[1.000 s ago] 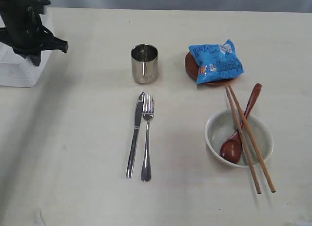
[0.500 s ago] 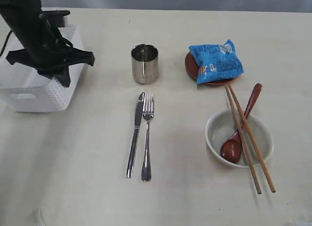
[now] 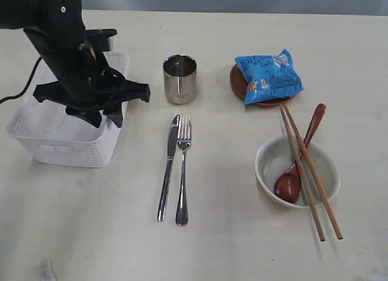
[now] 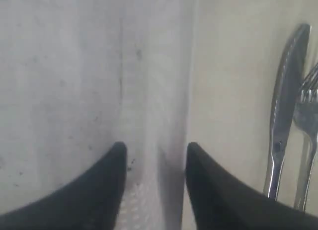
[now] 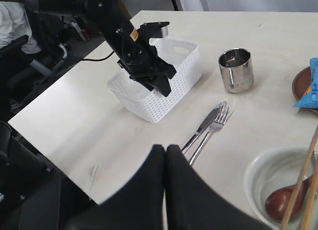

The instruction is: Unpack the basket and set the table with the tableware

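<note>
The white lattice basket (image 3: 60, 150) stands at the left of the table (image 3: 91, 220), and nothing shows inside it. My left gripper (image 3: 105, 120) hangs over its right wall, open, one finger on each side of the wall (image 4: 144, 91). The steel knife (image 3: 168, 167) and fork (image 3: 183, 172) lie side by side in the middle. Behind them stands the steel cup (image 3: 179, 79). The off-white bowl (image 3: 324, 165) holds the wooden spoon (image 3: 291, 182), with chopsticks (image 3: 306, 172) across it. My right gripper (image 5: 165, 149) is shut and empty, above the table's near edge.
A blue snack bag (image 3: 268, 74) lies on the brown plate (image 3: 237, 87) at the back right. The left arm's black body covers part of the basket. A black cable (image 3: 24, 90) runs off to the left. The table's edge (image 5: 59, 155) drops off beside the right gripper.
The basket has slid from the far left edge rightward and nearer, carried along with my left arm. The other tableware has not moved.
</note>
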Controlling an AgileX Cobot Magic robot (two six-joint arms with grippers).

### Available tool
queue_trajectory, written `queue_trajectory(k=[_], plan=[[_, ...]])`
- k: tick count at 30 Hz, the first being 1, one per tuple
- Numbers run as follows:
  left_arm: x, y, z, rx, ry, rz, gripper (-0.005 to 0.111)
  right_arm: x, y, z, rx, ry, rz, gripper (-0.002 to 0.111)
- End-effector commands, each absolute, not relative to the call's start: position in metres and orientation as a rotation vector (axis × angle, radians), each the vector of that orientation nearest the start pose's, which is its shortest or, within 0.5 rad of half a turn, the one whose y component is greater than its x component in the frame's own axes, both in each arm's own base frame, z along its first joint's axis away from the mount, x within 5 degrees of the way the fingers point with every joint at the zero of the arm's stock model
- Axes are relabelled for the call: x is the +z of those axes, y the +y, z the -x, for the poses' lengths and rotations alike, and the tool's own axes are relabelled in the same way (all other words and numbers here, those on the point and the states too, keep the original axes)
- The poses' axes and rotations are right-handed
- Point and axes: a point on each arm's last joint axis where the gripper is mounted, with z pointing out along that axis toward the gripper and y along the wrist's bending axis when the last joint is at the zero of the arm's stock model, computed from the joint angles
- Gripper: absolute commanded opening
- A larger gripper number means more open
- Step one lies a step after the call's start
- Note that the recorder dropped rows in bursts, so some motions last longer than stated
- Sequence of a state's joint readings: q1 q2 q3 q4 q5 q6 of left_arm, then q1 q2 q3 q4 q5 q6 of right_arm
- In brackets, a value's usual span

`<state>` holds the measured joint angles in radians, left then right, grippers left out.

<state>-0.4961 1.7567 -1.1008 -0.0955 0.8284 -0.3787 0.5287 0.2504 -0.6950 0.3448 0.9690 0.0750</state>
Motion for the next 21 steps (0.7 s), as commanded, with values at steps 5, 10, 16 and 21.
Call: queue_trajectory(k=[5, 10, 16, 21], plan=[[0.302, -0.137, -0.256, -0.297, 2.56, -0.202, 0.017, 0.357, 0.026, -0.015, 0.661, 1.771, 0.434, 0.0], [0.393, -0.093, -0.173, -0.477, 1.953, -0.24, 0.0, 0.377, 0.006, 0.007, 0.615, 1.436, 0.367, 0.0], [0.404, -0.048, -0.089, -0.519, 1.528, -0.253, 0.0, 0.381, -0.012, 0.031, 0.57, 1.247, 0.329, 0.0], [0.382, -0.023, -0.043, -0.537, 1.375, -0.238, 0.0, 0.374, -0.011, 0.03, 0.558, 1.325, 0.353, 0.0]])
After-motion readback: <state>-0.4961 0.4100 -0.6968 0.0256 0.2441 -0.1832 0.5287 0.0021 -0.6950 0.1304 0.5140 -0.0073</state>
